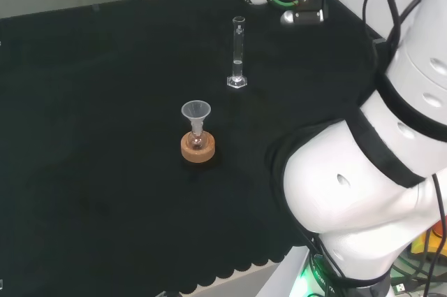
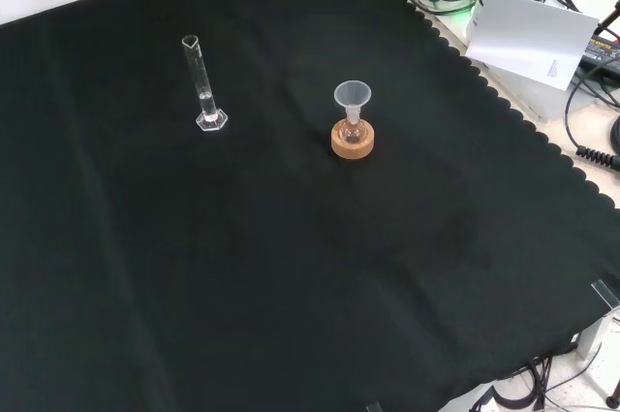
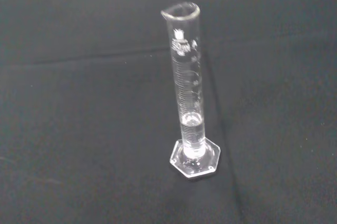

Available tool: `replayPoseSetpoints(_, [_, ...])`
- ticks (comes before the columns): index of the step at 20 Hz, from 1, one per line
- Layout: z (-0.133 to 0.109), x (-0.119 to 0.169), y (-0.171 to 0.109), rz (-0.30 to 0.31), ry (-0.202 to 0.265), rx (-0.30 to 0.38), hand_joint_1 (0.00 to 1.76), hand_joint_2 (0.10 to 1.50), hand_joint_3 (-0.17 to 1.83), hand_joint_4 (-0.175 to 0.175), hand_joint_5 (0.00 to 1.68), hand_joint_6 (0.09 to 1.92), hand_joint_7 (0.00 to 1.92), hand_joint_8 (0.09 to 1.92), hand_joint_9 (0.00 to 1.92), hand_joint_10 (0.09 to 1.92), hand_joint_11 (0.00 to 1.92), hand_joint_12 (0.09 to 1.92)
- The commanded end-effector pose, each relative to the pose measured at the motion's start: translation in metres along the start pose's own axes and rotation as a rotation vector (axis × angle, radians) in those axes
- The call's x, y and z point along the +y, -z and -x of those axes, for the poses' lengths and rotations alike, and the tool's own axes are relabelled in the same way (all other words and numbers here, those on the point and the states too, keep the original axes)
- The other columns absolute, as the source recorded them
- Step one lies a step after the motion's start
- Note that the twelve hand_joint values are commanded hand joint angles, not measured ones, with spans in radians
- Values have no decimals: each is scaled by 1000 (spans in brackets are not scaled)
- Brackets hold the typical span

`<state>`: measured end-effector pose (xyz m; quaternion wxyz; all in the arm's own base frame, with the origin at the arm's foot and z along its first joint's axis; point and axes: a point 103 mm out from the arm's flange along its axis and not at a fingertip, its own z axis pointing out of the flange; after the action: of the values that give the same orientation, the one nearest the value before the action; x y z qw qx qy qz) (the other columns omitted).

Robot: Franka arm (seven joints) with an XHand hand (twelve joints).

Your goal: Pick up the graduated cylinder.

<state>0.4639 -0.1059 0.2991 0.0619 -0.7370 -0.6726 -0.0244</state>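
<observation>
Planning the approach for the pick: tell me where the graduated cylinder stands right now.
The graduated cylinder stands upright on the black cloth, apart from the funnel-topped flask on its cork ring: farther off and to the right of it in the head view, to its left in the front view.

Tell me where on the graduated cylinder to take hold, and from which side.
Probably wrap the tube of the graduated cylinder at mid-height, coming in level from the side. It stands upright on a small hexagonal foot, tall and narrow, so a top-down push could tip it. The cloth around it is bare.

Clear graduated cylinder [image 3: 188, 92], upright, free-standing
</observation>
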Motion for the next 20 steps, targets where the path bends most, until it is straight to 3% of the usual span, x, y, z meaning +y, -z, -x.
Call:
replayPoseSetpoints(1, [26,18,-20,16,0,38,429,1048,279,-41,268,87,102,607,307,677,138,1390])
replayPoseSetpoints(7, [28,24,-43,23,25,83,444,1028,281,-43,285,87,152,630,340,681,153,1391])
replayPoseSetpoints(12, [32,31,-62,26,41,117,476,1000,304,-53,402,87,256,670,426,661,236,1367])
replayPoseSetpoints(20, [42,49,-86,8,70,165,514,975,312,-50,327,87,208,653,433,649,281,1357])
